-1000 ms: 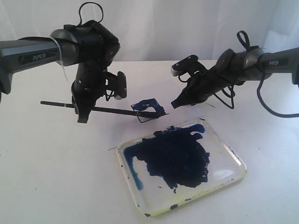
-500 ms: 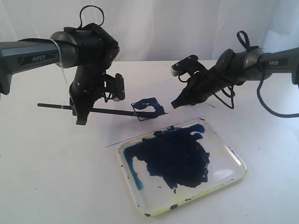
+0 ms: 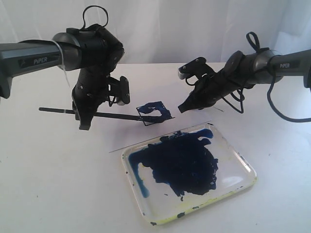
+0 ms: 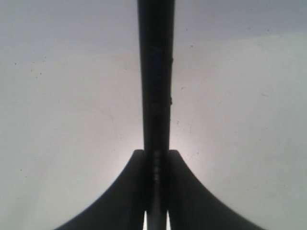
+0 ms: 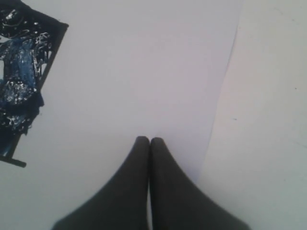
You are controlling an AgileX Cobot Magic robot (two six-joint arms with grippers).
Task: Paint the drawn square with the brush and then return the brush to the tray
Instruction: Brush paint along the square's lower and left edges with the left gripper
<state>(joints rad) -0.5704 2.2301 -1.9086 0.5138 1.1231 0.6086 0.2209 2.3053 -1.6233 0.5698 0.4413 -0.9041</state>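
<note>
We've got the left gripper (image 3: 84,121) clamped on the brush (image 3: 116,116), its tip at the partly blue square (image 3: 154,112) mid-table. The right gripper (image 3: 183,108) is pinched closed just right of it. The tray (image 3: 245,167) sits nearer.

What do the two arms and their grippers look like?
The left arm and right arm are grey tubes with white PiPER lettering. They end in bulky black wrist housings with looped black cables. The left gripper and right gripper have black fingers tapering to narrow tips.
</note>
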